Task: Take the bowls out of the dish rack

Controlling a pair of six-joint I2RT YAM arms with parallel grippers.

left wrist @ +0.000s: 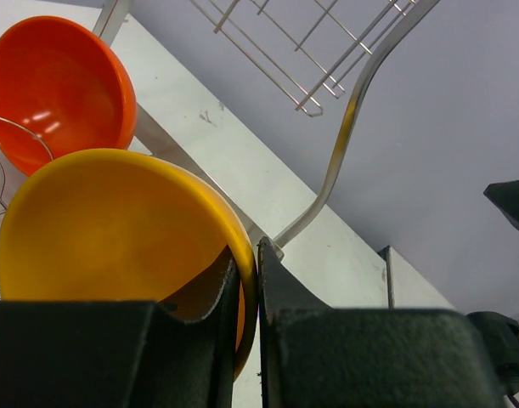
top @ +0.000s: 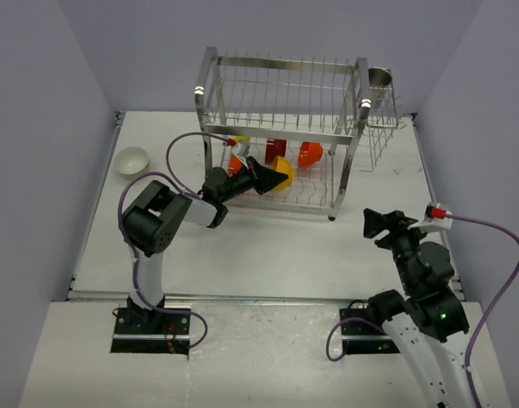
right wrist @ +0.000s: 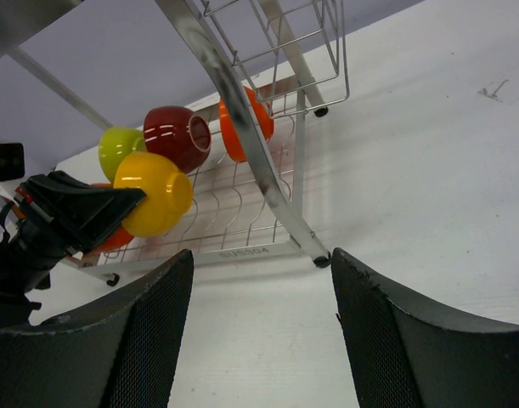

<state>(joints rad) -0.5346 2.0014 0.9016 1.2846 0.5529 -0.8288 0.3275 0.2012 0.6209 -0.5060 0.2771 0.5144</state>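
The steel dish rack (top: 284,64) stands at the back middle of the table. My left gripper (top: 264,176) reaches into its lower tier and is shut on the rim of the yellow bowl (top: 282,172). In the left wrist view the two jaws pinch the yellow bowl's (left wrist: 115,229) rim, with an orange bowl (left wrist: 59,85) behind it. The right wrist view shows the yellow bowl (right wrist: 153,191), a dark red bowl (right wrist: 176,136), a lime-green bowl (right wrist: 119,149) and an orange bowl (right wrist: 242,127) on the lower tier. A whitish bowl (top: 132,160) sits on the table at the left. My right gripper (top: 374,223) is open and empty, right of the rack.
A metal cup (top: 380,76) sits in the wire side basket at the rack's right end. The rack's slanted post (right wrist: 234,110) and foot stand between my right gripper (right wrist: 255,323) and the bowls. Purple cables loop from both arms.
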